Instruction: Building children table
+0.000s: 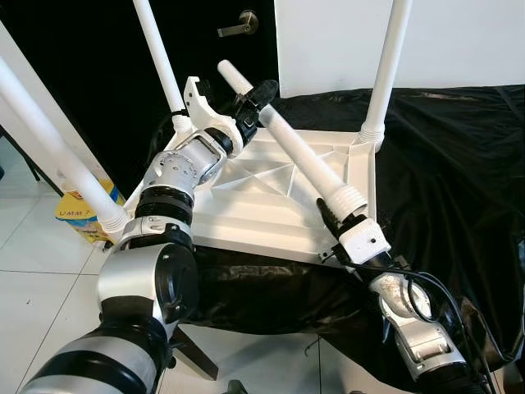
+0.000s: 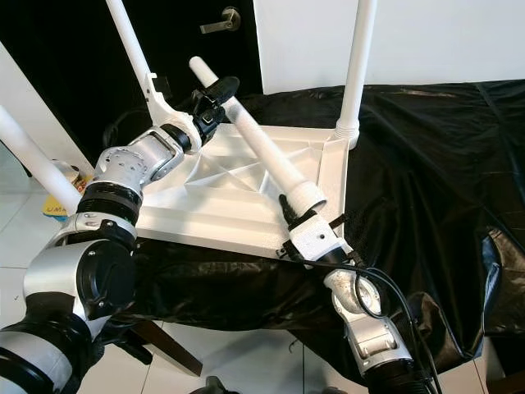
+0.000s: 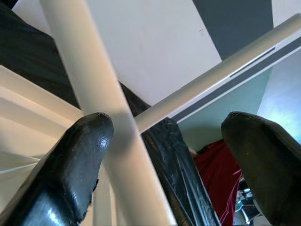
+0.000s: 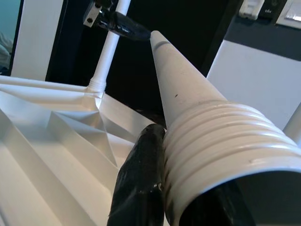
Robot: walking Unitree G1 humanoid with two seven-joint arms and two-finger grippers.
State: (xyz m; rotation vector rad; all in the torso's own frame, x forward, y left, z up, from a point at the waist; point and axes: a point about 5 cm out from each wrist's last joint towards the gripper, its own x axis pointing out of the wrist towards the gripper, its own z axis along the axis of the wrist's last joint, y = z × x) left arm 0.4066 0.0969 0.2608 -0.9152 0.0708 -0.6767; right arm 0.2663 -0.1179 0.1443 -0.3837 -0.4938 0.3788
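Between the two grippers, a loose leg (image 1: 303, 160) slants above the upturned tabletop (image 1: 271, 201). Right gripper (image 1: 340, 226) pinches its threaded end; left gripper (image 1: 254, 98), fingers spread, straddles its far end. Three legs already stand screwed in, so this last one remains. Right wrist view shows the threads closely.
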